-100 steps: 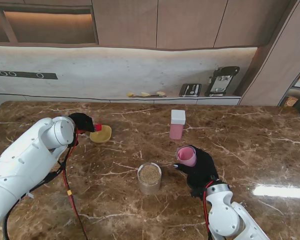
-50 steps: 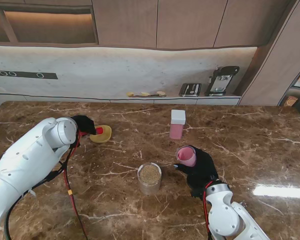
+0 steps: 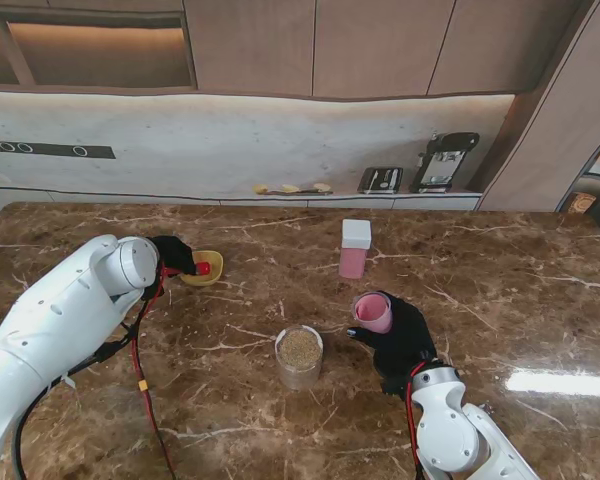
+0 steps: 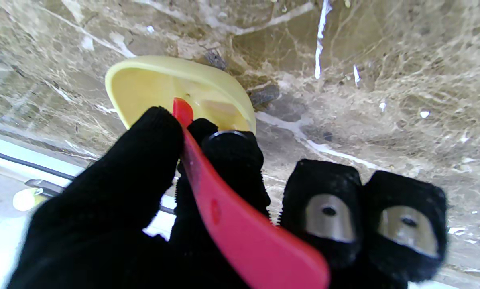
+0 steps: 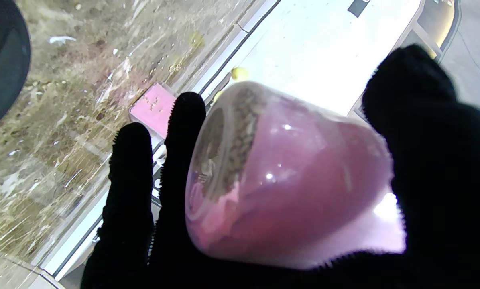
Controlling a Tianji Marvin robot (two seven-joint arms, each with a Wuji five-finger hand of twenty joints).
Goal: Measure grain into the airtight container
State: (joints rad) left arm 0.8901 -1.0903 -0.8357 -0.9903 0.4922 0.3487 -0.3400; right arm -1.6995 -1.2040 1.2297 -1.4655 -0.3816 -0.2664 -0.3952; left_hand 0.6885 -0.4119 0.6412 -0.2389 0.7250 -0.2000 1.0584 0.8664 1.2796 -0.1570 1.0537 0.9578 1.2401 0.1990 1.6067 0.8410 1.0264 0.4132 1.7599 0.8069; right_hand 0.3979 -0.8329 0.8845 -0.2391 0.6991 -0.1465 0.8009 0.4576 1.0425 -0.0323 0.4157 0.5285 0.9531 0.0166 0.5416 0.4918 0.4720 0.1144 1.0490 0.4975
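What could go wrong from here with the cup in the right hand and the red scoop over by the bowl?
1. The right hand holds the pink cup tilted with grain inside, off to the side of the grain jar; grain could spill on the table.
2. The left hand pinches the red scoop by its thin handle at the rim of the yellow bowl; pressing could tip the bowl or twist the scoop loose.

Clear round container [image 3: 299, 355] of grain stands mid-table; tilted pink cup [image 3: 373, 312] just right, holding grain
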